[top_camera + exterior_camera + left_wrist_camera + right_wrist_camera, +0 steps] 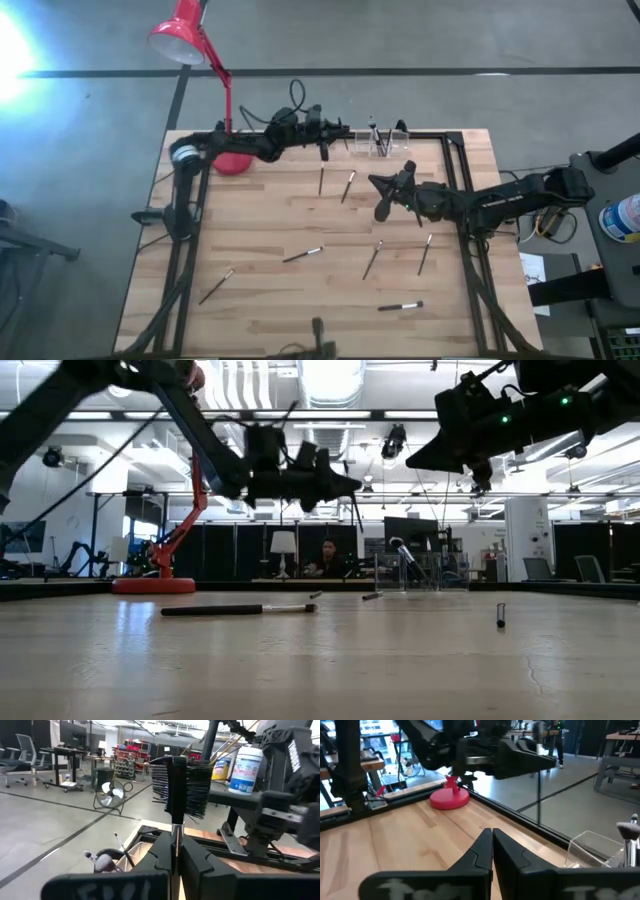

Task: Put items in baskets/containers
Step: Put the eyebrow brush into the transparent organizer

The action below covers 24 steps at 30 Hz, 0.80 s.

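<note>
It was a big open robotics lab or workshop: a pale butcher-block wooden table (300,230) stood on a wide grey concrete floor (90,150) marked with dark tape lines. Bright strip ceiling lights (330,380) and exposed white ducting ran overhead. Farther back were black mesh office chairs (25,750), a dark desk monitor (72,732), a small round metal floor fan (111,795) and a seated person (327,560) at a bench.
</note>
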Available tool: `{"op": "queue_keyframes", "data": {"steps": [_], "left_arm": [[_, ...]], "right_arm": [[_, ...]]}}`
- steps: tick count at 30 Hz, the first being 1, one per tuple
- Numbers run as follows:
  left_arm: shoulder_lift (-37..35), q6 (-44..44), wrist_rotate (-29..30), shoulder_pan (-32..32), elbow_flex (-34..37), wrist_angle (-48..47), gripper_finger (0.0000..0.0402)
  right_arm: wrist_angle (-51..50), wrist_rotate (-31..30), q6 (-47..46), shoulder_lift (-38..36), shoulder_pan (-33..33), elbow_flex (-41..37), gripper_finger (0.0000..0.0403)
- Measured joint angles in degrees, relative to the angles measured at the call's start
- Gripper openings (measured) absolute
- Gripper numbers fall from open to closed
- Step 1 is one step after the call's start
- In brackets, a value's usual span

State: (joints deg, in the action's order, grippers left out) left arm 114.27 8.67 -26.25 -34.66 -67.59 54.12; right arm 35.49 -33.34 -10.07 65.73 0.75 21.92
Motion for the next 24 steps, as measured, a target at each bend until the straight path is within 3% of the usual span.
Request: {"op": "queue_keyframes", "data": {"steps": [12,24], "left_arm": [[10.1,1.9,-1.7,-2.1,-12.3,-0.9,0.0011],[15.4,-0.9,-1.3,-2.2,-21.6,-11.1,0.0011]], "right_arm": [[-0.1,-1.2,0.9,0.0,0.0,0.0,0.0008],[0.1,-1.4,0.9,0.0,0.0,0.0,0.0008]]}}
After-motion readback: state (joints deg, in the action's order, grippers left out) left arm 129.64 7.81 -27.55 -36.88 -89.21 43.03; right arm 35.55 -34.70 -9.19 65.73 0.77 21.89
